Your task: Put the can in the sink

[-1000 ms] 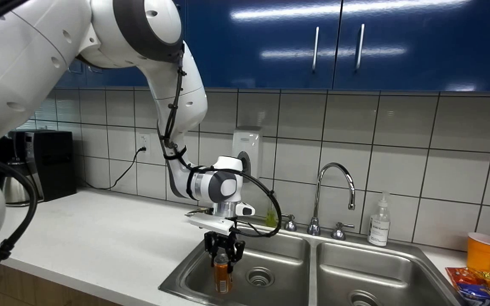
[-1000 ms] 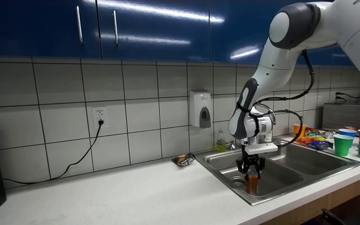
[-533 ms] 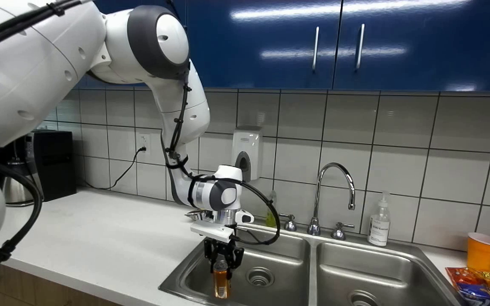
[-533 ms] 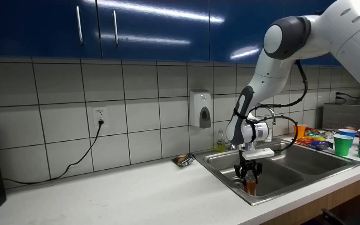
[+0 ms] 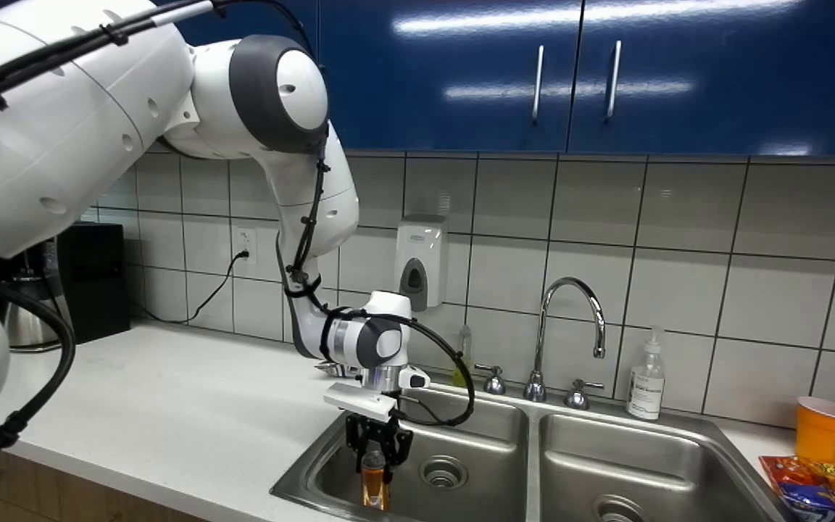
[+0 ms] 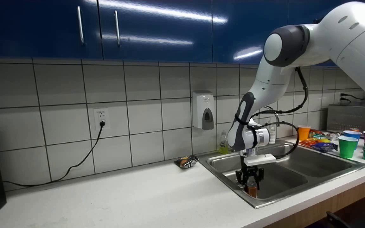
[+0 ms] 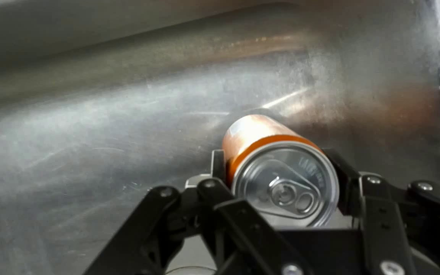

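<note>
Orange can [image 7: 281, 172], lower than before: long axis upright, lid [image 7: 285, 185] uppermost.

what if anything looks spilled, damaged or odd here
No visible spill or damage. Mildly odd: in an exterior view, a crinkled glossy black bag lies apart on the white counter, across the steel double sink from the shiny red and purple bags. The orange metal can looks undented where visible.

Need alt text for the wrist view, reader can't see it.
Orange metal drink can held by a black two-fingered gripper, its silver pull-tab lid toward the camera. The grey metal sink fills most of the background; whether the can touches it is unclear.
</note>
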Tool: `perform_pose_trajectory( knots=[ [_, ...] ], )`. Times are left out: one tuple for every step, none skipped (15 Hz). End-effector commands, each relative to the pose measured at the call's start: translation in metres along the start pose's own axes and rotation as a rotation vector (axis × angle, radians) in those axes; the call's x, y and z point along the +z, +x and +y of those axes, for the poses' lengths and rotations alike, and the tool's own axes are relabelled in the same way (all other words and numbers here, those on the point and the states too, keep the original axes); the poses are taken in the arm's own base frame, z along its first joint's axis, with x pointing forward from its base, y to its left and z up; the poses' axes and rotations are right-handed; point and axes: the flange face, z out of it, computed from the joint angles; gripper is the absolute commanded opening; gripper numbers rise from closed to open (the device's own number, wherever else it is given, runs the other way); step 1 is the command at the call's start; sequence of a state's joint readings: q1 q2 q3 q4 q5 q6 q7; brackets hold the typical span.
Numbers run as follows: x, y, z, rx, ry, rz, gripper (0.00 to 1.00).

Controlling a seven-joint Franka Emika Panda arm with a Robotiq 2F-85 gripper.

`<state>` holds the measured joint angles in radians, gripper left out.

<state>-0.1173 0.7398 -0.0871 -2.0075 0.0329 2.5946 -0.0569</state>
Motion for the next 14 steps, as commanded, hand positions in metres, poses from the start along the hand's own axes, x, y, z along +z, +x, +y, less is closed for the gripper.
perform_pose_trajectory(
  knots=[
    [-0.0008, 0.0071, 0.0003, 0.017, 0.020, 0.010, 0.38],
    [0.0003, 0.0073, -0.0001, 0.016, 0.021, 0.009, 0.38],
    [0.0011, 0.0075, -0.0003, 0.016, 0.020, 0.008, 0.38],
    [0.0018, 0.0077, -0.0005, 0.016, 0.020, 0.008, 0.38],
    [0.0027, 0.0081, -0.0006, 0.016, 0.021, 0.007, 0.38],
    [0.0037, 0.0085, -0.0008, 0.015, 0.020, 0.006, 0.38],
    [0.0048, 0.0088, -0.0011, 0.015, 0.020, 0.006, 0.38],
    [0.0054, 0.0090, -0.0013, 0.013, 0.019, 0.005, 0.38],
    [0.0060, 0.0090, -0.0014, 0.014, 0.020, 0.004, 0.38],
    [0.0067, 0.0092, -0.0015, 0.014, 0.020, 0.003, 0.38],
    [0.0074, 0.0092, -0.0015, 0.014, 0.019, 0.002, 0.38],
    [0.0075, 0.0097, -0.0015, 0.015, 0.019, 0.003, 0.38],
    [0.0080, 0.0097, -0.0018, 0.014, 0.018, 0.000, 0.38],
    [0.0084, 0.0096, -0.0025, 0.009, 0.016, -0.002, 0.41]
  ],
)
